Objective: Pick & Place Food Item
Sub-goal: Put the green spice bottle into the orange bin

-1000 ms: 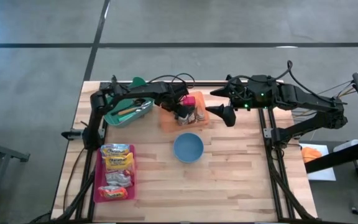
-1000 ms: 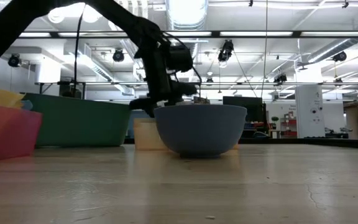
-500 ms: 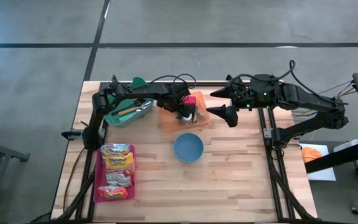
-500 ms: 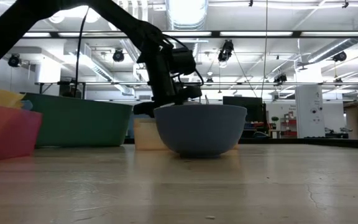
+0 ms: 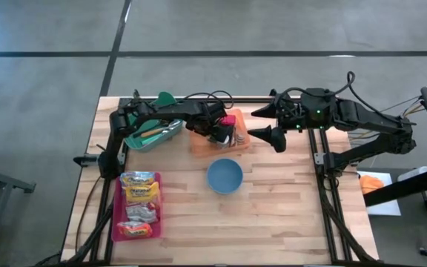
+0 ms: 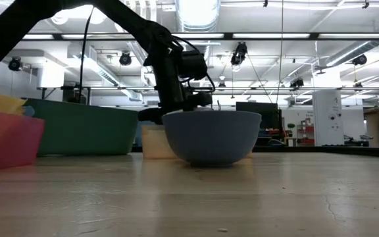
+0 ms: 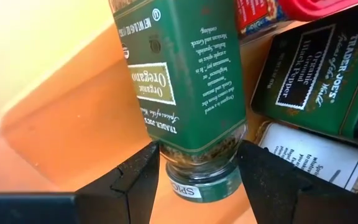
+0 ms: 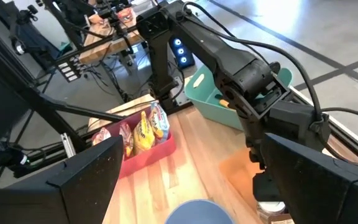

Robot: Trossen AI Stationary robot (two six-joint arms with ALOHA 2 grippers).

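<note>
From above, the left gripper (image 5: 222, 134) hides the jar (image 7: 188, 93) between its fingers; label reads "Organic Oregano". Right gripper (image 5: 267, 123) gapes wide at three o'clock.

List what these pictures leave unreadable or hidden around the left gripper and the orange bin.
- High view: the left gripper covers the jars in the orange bin; their count is unclear.
- Low view: the blue bowl hides the fingertips and most of the bin.
- Left wrist view: the fingers flank the oregano jar near its cap; firm contact cannot be confirmed.
- Right wrist view: the jar is hidden behind the left gripper. The right gripper waits open.
</note>
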